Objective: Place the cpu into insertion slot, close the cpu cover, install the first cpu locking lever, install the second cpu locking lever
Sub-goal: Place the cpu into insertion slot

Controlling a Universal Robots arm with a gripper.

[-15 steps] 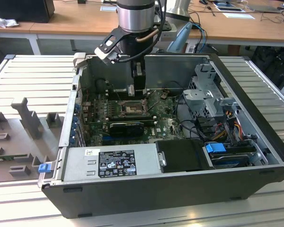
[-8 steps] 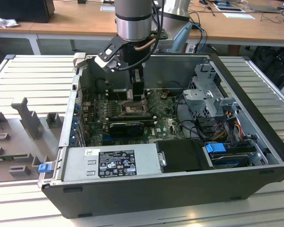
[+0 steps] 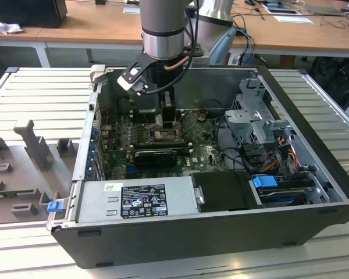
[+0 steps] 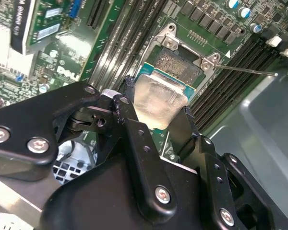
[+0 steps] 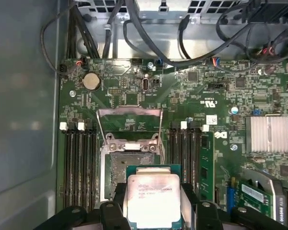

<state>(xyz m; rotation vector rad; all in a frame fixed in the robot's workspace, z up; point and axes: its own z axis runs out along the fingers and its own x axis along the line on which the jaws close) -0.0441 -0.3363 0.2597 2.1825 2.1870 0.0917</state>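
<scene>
The cpu (image 5: pixel 152 201), a small silver square plate on a green edge, sits between the black fingers (image 5: pixel 116 191) of my gripper (image 5: pixel 152 191), which is shut on it. The second wrist view shows the same cpu (image 4: pixel 158 96) pinched from two sides. It hangs over one edge of the insertion slot (image 5: pixel 127 165), whose grey centre lies bare. The cpu cover (image 5: pixel 129 115) stands swung open beyond the slot. A thin locking lever (image 4: pixel 249 71) sticks out sideways. In the exterior view my gripper (image 3: pixel 166 119) reaches down into the open computer case, just above the slot (image 3: pixel 161 135).
Long black memory slots (image 5: pixel 81 163) flank the socket on both sides. A black ribbed card (image 3: pixel 157 156) lies beside it, the grey power supply box (image 3: pixel 136 200) along the case's front. A drive cage (image 3: pixel 256 116) and cables (image 5: pixel 149 43) crowd the exterior view's right.
</scene>
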